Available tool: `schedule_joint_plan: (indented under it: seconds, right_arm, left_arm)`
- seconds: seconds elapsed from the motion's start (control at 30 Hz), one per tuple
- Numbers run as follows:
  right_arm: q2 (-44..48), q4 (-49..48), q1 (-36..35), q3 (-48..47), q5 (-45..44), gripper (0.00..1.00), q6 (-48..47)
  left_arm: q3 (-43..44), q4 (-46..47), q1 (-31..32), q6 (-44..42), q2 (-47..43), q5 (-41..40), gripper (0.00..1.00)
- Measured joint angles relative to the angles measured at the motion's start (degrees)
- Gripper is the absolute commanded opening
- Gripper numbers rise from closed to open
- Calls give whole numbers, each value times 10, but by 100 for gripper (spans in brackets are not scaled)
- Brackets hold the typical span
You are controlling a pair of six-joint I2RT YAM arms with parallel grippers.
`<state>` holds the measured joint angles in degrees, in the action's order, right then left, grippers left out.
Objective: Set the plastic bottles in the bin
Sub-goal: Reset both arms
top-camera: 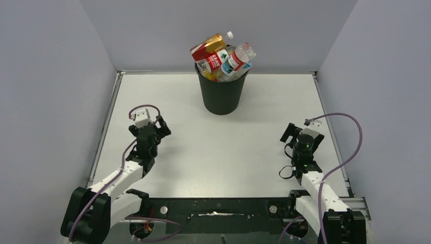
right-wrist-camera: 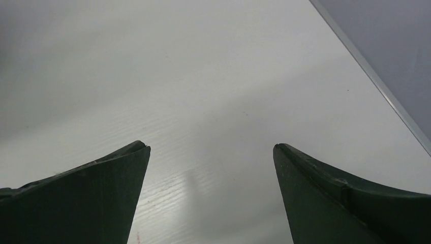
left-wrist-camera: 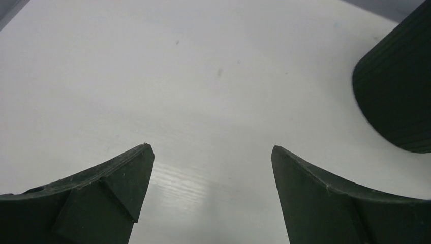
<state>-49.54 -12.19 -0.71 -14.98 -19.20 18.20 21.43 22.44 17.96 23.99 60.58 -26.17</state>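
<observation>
The plastic bottles (top-camera: 223, 57) are piled in the bin (top-camera: 222, 96) on the desk (top-camera: 218, 152). The left tool (left-wrist-camera: 211, 148) and the right tool (right-wrist-camera: 211, 146) both have their jaws wide apart, holding nothing.

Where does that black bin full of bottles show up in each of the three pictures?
Top external: bin at the far middle of the white table, bottles heaped above its rim.
Left wrist: the bin is a ribbed black wall at the right edge.
Right wrist: not in it.
Shared landmark: the white table.
</observation>
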Motion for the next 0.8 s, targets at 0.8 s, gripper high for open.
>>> schedule_joint_plan:
  seconds: [0.8]
  right_arm:
    - [-333, -442, 61, 32, -79, 98, -94]
  left_arm:
    - [-127, 290, -118, -154, 160, 8, 88]
